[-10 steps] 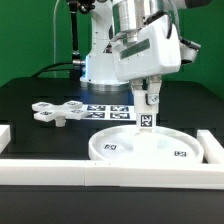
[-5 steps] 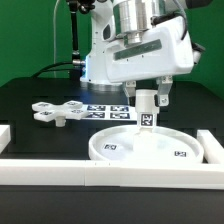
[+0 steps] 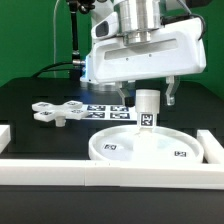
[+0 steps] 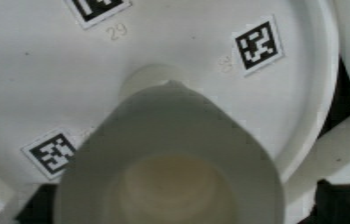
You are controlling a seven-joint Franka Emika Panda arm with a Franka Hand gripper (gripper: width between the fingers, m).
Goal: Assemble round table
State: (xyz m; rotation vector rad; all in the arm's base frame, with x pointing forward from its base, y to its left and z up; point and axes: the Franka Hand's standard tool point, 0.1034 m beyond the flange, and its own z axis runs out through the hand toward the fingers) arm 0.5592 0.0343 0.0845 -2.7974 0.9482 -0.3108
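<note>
Fingers widened; 1 leg, 1 disc, 1 base.

Leg upright on disc, approx. centre. Cross base on table, exterior view's left, farther back, apart from disc. Marker board betw. them, behind disc. Rail nearest.

- We can read no words or brands anywhere, and no number but a 29.
- The only other signs we see are black-and-white square tags: three on the disc, one on the leg, some on the base, and several on the marker board.
- In the wrist view we count three tags on the disc; a faint mark near one reads 29.
</note>
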